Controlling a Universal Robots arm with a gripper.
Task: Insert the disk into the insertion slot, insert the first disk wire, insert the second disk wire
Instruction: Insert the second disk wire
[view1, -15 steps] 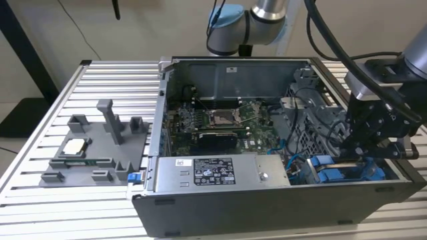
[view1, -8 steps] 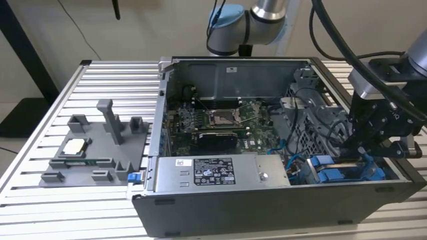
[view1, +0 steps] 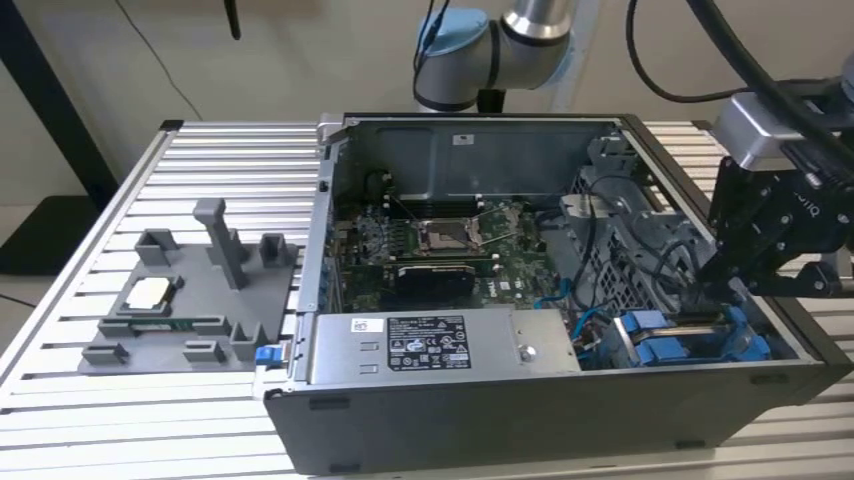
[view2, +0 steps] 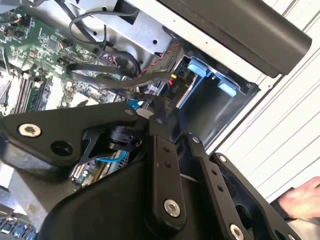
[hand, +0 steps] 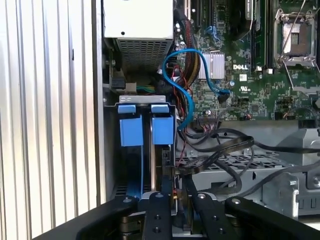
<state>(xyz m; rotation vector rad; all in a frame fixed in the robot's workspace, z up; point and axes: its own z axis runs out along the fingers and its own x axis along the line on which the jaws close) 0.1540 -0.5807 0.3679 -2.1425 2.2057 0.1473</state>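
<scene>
The disk's blue carrier (view1: 650, 335) sits upright in the insertion slot (view1: 742, 348), the drive cage in the open case's corner at the exterior view's right. In the first wrist view its two blue tabs (hand: 131, 131) stand side by side in the slot (hand: 111, 150). My black gripper (view1: 703, 298) hangs over that cage with its fingers drawn together on the plug end of a black disk wire (hand: 220, 150). In both wrist views the gripper (hand: 176, 186) (view2: 157, 107) pinches the plug right at the disk's edge. The plug's contact with the disk is hidden.
The silver power-supply box (view1: 427, 345) lies along the case's near wall, and the motherboard (view1: 441, 245) behind it. A blue cable (hand: 187, 65) and black cables loop beside the cage. A grey fixture tray (view1: 174, 300) sits on the slatted table. A hand (view2: 300, 202) shows beyond the case.
</scene>
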